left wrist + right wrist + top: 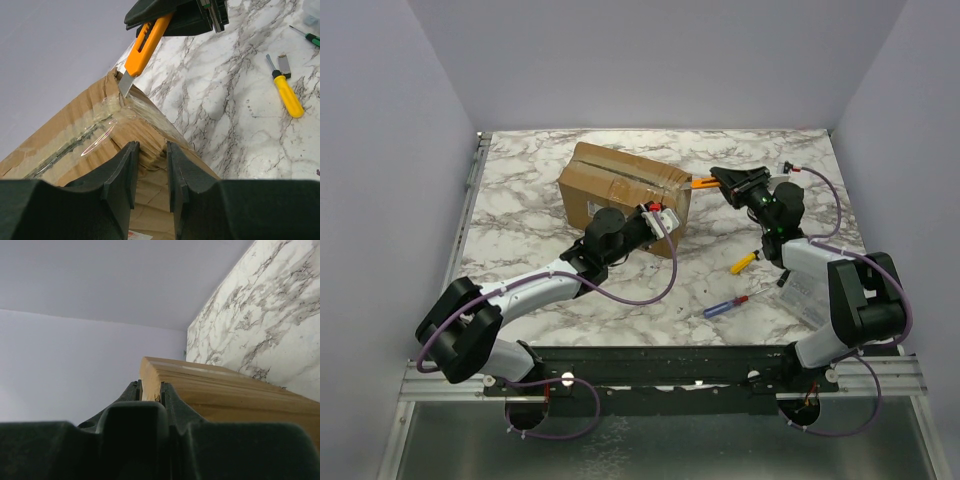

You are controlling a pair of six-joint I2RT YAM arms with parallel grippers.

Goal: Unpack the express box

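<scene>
The marble table [520,190] is carrying the express box [625,195], which is sitting near its middle with the taped seam facing up. The left gripper [151,148] is straddling the box's near right corner, with cardboard showing in the gap. I cannot tell whether its jaws are pinching it. The right gripper [720,181] is clamping an orange utility knife [145,47] just right of the box, its blade tip touching the taped corner. To slit well, I judge, the blade should be riding shallow along the seam, away from the left fingers [122,175] steadying the box. A yellow screwdriver [745,263] is lying well right of the box.
</scene>
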